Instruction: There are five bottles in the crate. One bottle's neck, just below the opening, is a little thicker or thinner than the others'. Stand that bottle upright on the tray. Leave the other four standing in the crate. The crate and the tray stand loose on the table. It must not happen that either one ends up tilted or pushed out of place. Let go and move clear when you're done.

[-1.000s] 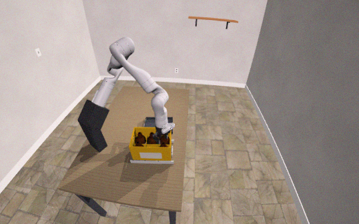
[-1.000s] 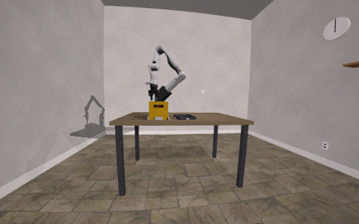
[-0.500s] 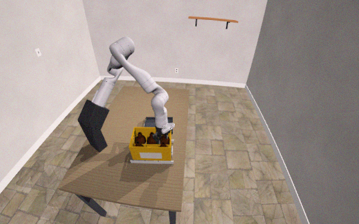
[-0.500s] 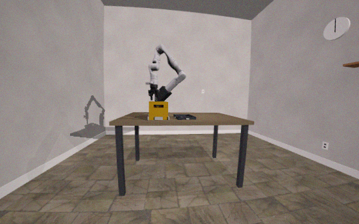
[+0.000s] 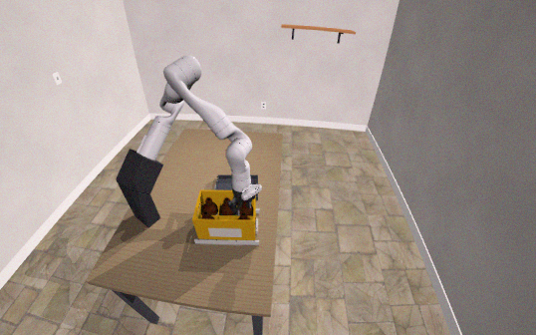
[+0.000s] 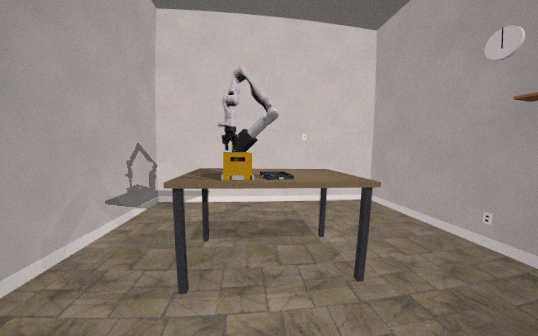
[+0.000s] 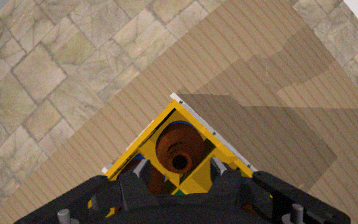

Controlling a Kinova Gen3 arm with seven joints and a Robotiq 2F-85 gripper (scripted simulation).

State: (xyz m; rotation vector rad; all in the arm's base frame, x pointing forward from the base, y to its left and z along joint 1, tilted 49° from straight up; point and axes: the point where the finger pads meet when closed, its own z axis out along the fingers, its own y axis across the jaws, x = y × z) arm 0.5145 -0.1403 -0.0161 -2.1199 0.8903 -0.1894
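The gripper (image 7: 180,172) hangs over the crate (image 5: 225,225), jaws approx. half open w/ nothing held — fingers either side of a brown bottle (image 7: 180,146) standing in a corner cell. The tray (image 6: 276,175) sits beside the crate on the table (image 5: 135,259).

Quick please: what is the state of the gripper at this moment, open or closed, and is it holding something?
Gripper: open, holding nothing; it hangs above a brown bottle in the yellow crate.
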